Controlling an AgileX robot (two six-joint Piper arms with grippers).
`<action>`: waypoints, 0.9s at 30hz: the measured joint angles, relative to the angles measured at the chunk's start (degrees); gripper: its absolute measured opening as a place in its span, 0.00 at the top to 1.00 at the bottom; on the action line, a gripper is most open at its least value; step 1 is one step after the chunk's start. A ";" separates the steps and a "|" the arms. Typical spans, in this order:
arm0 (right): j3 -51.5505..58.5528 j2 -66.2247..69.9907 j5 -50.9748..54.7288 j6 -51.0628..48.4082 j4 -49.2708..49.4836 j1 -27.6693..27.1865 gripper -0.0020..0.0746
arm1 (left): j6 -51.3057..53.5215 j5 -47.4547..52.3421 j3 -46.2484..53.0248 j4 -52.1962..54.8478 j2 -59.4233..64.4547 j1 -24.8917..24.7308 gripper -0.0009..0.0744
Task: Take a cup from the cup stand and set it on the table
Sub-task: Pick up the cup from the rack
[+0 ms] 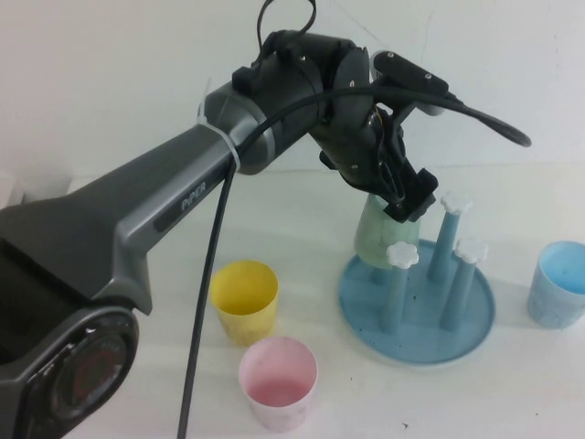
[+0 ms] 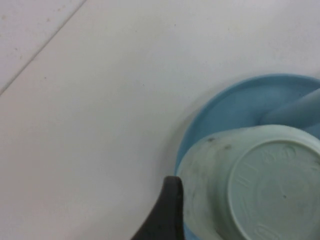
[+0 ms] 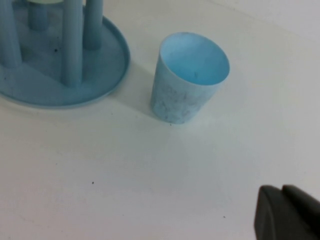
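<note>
The pale mint-green cup (image 1: 382,234) sits upside down over the back-left peg of the round blue cup stand (image 1: 475,322). My left gripper (image 1: 407,197) reaches across from the left and is open at the cup's upturned base. In the left wrist view one dark finger (image 2: 171,206) is at the side of the cup (image 2: 260,185); the other finger is hidden. Three other pegs with white flower caps stand bare. My right gripper (image 3: 287,212) is shut and empty, over the white table (image 3: 150,190), near the light blue cup.
A yellow cup (image 1: 244,300) and a pink cup (image 1: 278,381) stand upright on the table left of the stand. A light blue cup (image 1: 558,283) stands upright right of the stand, also in the right wrist view (image 3: 189,77).
</note>
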 joint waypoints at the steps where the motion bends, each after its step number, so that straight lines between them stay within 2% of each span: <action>1: 0.00 0.00 0.00 0.00 0.00 0.00 0.98 | 0.00 -0.43 0.00 0.26 0.62 0.00 0.07; 9: 0.00 0.00 -0.10 0.00 0.00 0.00 0.98 | -0.31 -2.87 -0.13 0.51 2.52 0.00 0.08; 12: 0.00 0.00 -0.10 0.00 0.00 0.00 0.98 | -0.57 -3.15 -0.13 0.51 2.61 0.00 0.18; 14: 0.00 0.00 -0.10 0.00 0.00 0.00 0.98 | -0.66 -3.15 -0.13 0.41 2.48 0.00 0.29; 27: 0.00 0.00 -0.75 -0.32 0.00 0.00 0.98 | -1.14 -4.23 -0.13 -0.58 -7.55 0.00 0.29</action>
